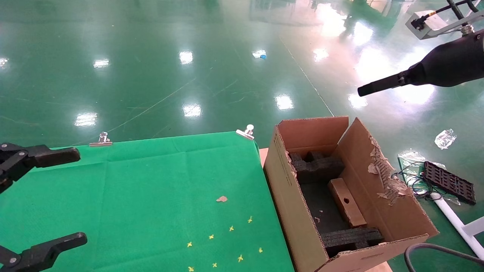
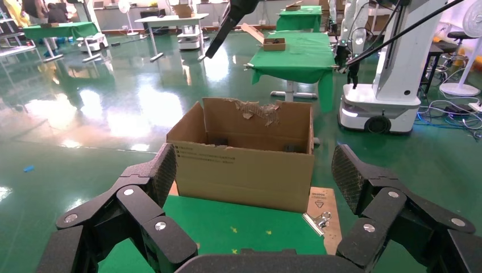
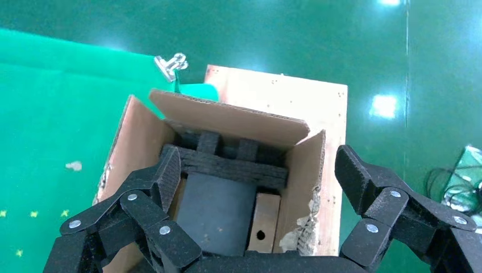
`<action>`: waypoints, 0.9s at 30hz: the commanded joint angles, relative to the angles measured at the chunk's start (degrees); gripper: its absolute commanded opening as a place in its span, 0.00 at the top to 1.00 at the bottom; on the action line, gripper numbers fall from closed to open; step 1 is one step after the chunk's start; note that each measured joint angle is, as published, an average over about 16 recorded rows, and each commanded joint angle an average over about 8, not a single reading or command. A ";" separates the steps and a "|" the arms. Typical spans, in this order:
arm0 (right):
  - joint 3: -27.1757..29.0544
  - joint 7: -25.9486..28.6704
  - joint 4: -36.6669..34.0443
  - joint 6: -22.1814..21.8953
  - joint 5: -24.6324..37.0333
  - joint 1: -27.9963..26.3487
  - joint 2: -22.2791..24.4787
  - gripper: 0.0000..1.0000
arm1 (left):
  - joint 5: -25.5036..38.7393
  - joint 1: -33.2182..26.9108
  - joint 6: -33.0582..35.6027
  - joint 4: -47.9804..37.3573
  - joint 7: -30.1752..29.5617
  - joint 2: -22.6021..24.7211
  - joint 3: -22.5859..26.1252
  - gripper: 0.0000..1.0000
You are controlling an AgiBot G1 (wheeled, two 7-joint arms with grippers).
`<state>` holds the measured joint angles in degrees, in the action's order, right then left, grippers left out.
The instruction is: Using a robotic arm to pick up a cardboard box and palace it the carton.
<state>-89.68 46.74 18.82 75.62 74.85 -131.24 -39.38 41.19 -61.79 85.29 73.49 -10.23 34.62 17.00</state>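
Note:
The small brown cardboard box [image 1: 347, 207] with a round hole lies inside the carton [image 1: 287, 181], against its right wall, between black foam blocks [image 1: 317, 168]. The right wrist view shows the small box [image 3: 262, 222] and the carton [image 3: 227, 116] from above. My right gripper [image 3: 256, 170] is open and empty, raised high above the carton; in the head view one of its fingers [image 1: 380, 85] points left at the upper right. My left gripper [image 1: 75, 196] is open and empty at the table's left edge, and in its wrist view [image 2: 253, 170] it faces the carton [image 2: 244, 170].
A green cloth table [image 1: 151, 181] with metal clips [image 1: 245, 131] stands left of the carton. A wooden board [image 3: 284, 99] lies under the carton. A black tray and wires [image 1: 448, 181] lie on the floor at the right. Another robot [image 2: 381, 85] stands far off.

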 commanded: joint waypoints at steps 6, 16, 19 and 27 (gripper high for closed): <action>1.51 0.77 3.41 -0.45 -1.69 0.20 1.55 0.00 | -0.01 0.00 -0.01 -0.01 0.01 -0.01 0.02 0.00; 11.05 -3.65 10.42 0.63 -6.13 9.01 2.33 0.00 | -0.03 -0.02 0.00 -0.06 0.04 -0.01 0.06 0.00; 14.62 -5.49 12.95 1.17 -7.66 12.47 2.45 0.00 | -0.03 -0.02 0.00 -0.07 0.04 -0.01 0.07 0.00; 24.02 -10.35 19.61 2.59 -11.69 21.58 2.75 0.00 | -0.05 -0.03 -0.01 -0.07 0.06 -0.02 0.09 0.00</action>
<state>-65.61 36.37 38.46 78.21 63.13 -109.61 -36.62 41.15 -61.82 85.28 73.42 -10.18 34.61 17.10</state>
